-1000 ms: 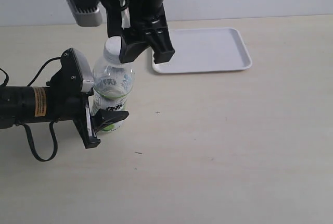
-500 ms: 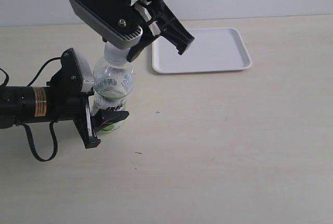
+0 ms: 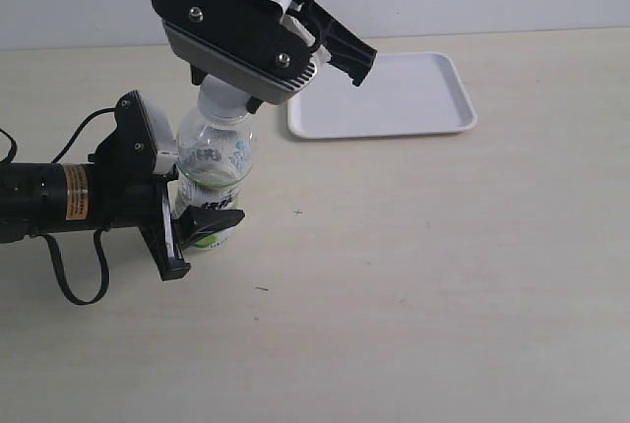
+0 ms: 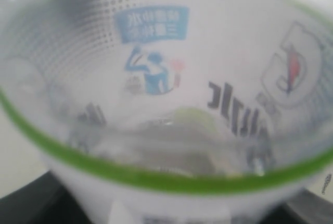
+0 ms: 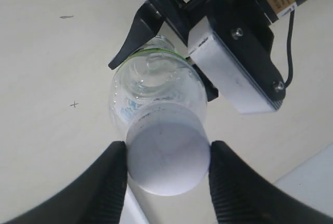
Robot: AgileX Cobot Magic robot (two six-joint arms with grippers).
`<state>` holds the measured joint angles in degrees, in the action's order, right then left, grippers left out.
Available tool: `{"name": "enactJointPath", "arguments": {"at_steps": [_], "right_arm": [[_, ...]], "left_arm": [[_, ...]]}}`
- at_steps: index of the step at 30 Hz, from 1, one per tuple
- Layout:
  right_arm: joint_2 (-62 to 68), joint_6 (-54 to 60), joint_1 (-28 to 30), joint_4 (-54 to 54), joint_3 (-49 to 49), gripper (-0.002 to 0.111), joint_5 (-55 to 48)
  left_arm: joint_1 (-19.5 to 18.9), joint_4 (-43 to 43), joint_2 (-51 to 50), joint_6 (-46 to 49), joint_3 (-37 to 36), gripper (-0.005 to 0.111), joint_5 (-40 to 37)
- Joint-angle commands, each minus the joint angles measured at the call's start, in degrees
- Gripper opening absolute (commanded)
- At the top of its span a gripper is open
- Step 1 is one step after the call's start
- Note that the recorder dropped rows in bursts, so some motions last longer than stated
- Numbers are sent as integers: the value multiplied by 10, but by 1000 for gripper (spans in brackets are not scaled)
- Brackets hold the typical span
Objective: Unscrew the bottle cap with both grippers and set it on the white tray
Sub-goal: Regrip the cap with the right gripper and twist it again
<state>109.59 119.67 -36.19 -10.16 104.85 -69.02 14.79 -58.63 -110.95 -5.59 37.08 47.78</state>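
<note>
The clear bottle [image 3: 212, 162] stands upright on the table at the left. My left gripper [image 3: 200, 234] comes in from the left and is shut on its lower body, one finger [image 5: 132, 41] lying along the bottle's side. The blurred label of the bottle [image 4: 166, 78] fills the left wrist view. My right gripper [image 5: 167, 150] hangs over the bottle from above. Its two black fingers press the opposite sides of the white bottle cap [image 5: 167, 156], which sits on the neck. The exterior view shows only a sliver of the bottle cap [image 3: 221, 100] under the right wrist. The white tray [image 3: 394, 98] lies empty at the back right.
The right arm's grey wrist block [image 3: 241, 34] overhangs the bottle top and the tray's left edge. A black cable [image 3: 74, 280] loops on the table beside the left arm. A pale wall rises behind the table's far edge.
My right gripper has turned about its own axis over the cap, swinging its wrist block round. The bottle and the left gripper have stayed where they were.
</note>
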Motion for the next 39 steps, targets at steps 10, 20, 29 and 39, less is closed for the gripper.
{"name": "enactJointPath", "arguments": {"at_steps": [10,20,29,39], "right_arm": [[-2,-69,-1,-19,2,61,-9],[-2,-391,-1,-32,2,82,33],[-2,-761,-1,-13,2,82,32],[-2,-1023,-1,7,2,81,25]], "left_arm": [[2,10,5,-6,3,0,9],[2,10,5,-6,3,0,20],[2,10,5,-9,3,0,12],[2,10,5,-9,3,0,15]]}}
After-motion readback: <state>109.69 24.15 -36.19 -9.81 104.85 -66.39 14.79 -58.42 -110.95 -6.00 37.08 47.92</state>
